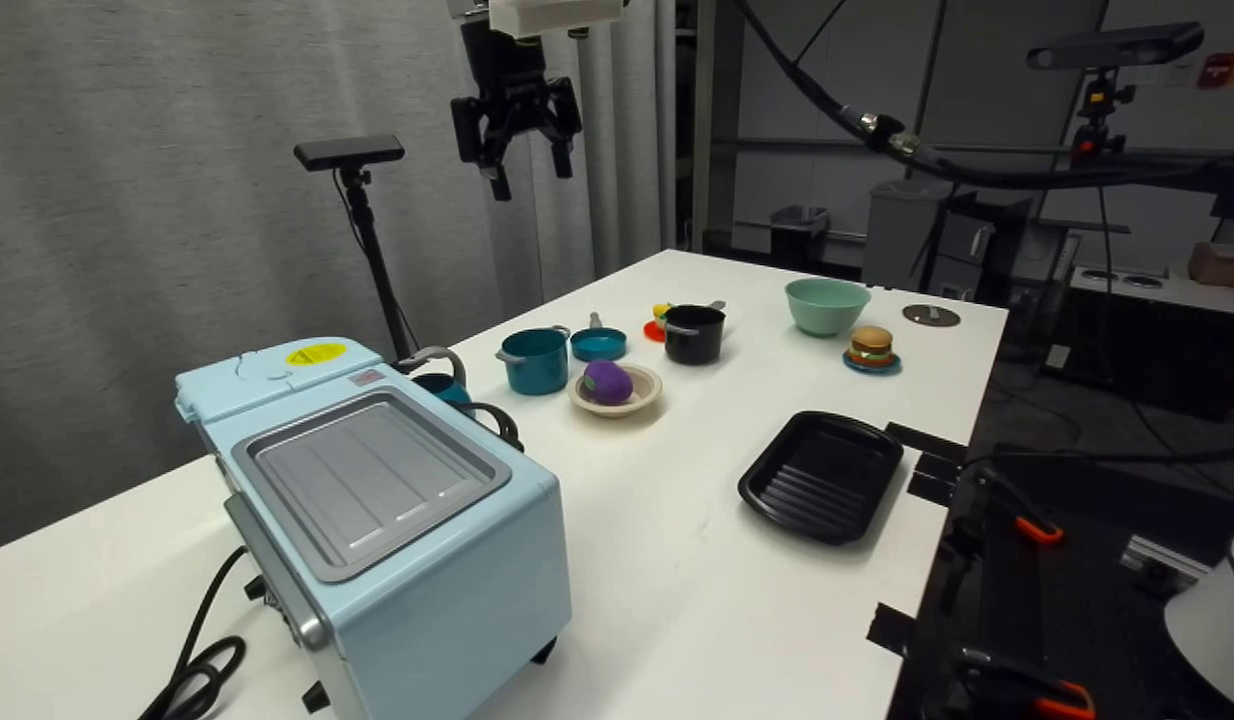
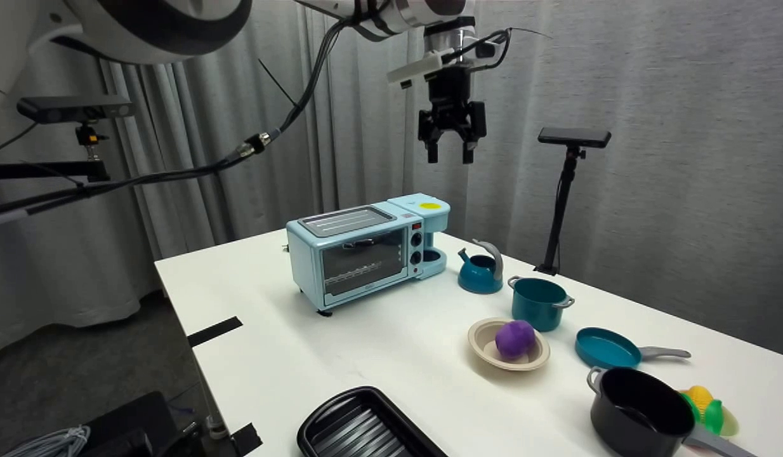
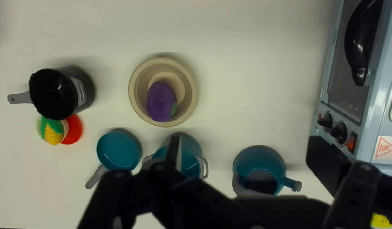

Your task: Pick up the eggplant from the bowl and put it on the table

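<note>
Your gripper [image 2: 450, 154] hangs high above the table [image 1: 657, 520], fingers spread wide with nothing between them. The eggplant [image 3: 161, 101] lies in the bowl [image 3: 163, 61], off-centre towards the teal pot [image 2: 532, 311]. Centre over it before descending (its narrower width seems to suit your present finger line), then go down straight and slowly, keeping the fingertips clear of the rim and that pot, which looks easiest to bump. Close gently; it looks smooth and rounded.
</note>
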